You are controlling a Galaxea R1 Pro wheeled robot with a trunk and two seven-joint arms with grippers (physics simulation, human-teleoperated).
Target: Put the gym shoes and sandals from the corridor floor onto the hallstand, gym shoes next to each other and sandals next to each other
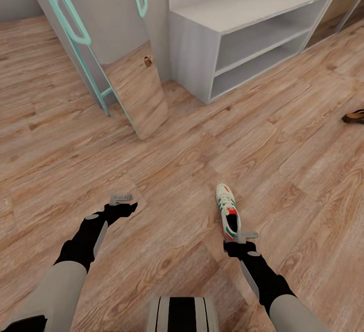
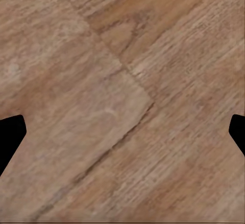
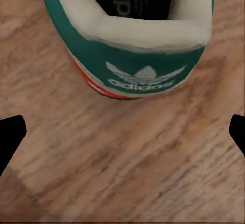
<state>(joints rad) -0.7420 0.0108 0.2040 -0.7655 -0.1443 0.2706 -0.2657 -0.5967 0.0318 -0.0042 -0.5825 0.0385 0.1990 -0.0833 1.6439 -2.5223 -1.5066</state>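
Observation:
One gym shoe [image 1: 227, 209], white with green stripes and red accents, lies on the corridor floor [image 1: 167, 170], toe pointing away from me. My right gripper [image 1: 243, 235] hovers just behind its heel, open, with nothing between the fingers. In the right wrist view the green heel of the gym shoe [image 3: 135, 55] lies just ahead of the open right gripper [image 3: 122, 137]. My left gripper [image 1: 121, 198] hangs open over bare planks, as the left wrist view also shows [image 2: 122, 134]. A dark brown sandal [image 1: 354, 116] lies at the right edge. The grey hallstand [image 1: 199, 44] stands ahead, its two shelf rows bare.
A teal-framed panel [image 1: 134, 87] with a wood-grain lower part leans against the wall left of the hallstand. My own base [image 1: 182, 314] shows at the bottom. Open floor lies between the shoe and the hallstand.

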